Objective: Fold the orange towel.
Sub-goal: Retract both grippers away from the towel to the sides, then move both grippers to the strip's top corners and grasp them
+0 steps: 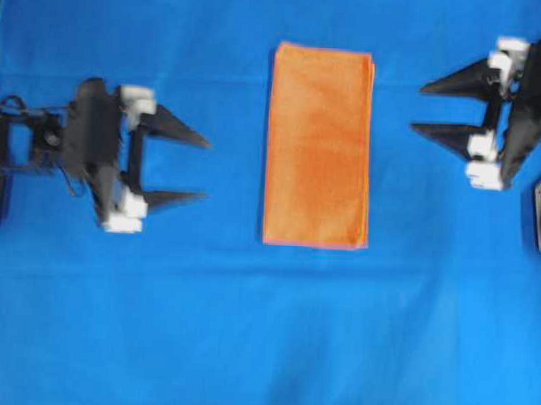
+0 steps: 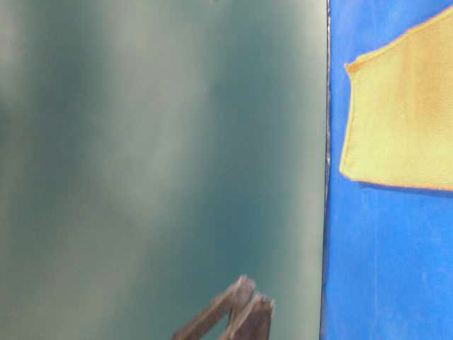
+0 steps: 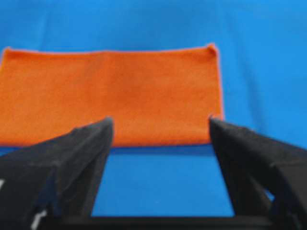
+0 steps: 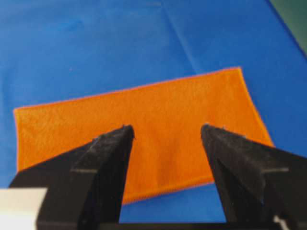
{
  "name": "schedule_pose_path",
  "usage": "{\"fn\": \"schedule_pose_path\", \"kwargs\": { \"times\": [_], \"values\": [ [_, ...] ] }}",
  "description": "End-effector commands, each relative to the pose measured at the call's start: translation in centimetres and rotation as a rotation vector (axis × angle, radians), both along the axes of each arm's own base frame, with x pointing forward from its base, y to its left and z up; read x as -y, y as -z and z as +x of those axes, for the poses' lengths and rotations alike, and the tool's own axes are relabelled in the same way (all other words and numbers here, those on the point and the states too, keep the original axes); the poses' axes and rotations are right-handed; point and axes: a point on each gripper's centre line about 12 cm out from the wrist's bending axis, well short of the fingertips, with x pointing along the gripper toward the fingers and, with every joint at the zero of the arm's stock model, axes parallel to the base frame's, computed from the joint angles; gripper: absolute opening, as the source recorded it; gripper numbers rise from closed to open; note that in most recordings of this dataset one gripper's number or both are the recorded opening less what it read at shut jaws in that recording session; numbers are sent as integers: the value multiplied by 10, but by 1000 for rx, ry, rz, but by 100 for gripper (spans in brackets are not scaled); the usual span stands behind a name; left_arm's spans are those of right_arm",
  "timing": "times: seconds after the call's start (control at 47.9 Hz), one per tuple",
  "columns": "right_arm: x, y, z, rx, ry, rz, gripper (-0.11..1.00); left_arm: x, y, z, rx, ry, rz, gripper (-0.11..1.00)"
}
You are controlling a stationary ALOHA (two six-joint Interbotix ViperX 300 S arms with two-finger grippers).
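Here, orange towel folded, seemingly doubled, flat on blue cloth, left end effector spread, right end effector spread.

Overhead view looks straight down from high up, taking in the orange towel at centre with the left pincer and right pincer on either side. The table-level view sits low and close at the edge of the blue cloth, half filled by a blurred green wall, catching only a corner of the towel. Each wrist camera peers forward and downward between its own fingers, near the worktop, both facing the same towel from opposite long sides.
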Motion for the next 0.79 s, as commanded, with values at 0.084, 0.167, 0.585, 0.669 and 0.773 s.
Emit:
{"fn": "schedule_pose_path", "kwargs": {
  "times": [0.084, 0.167, 0.585, 0.669, 0.773],
  "values": [
    [-4, 8, -12, 43, 10, 35, 62, -12, -14, -18, 78, -54, -24, 74],
    [-4, 14, -11, 34, 13, 49, 62, -16, -14, -19, 82, -73, -33, 74],
    [15, 15, 7, -11, 72, 65, 62, -24, -13, 15, 54, -91, -36, 74],
    [28, 17, 13, -36, 114, 71, 62, -34, -12, 27, 48, -117, -36, 74],
    [49, 27, 20, -91, 178, 83, 62, -51, -9, 40, 35, -161, -36, 74]
  ]
}}
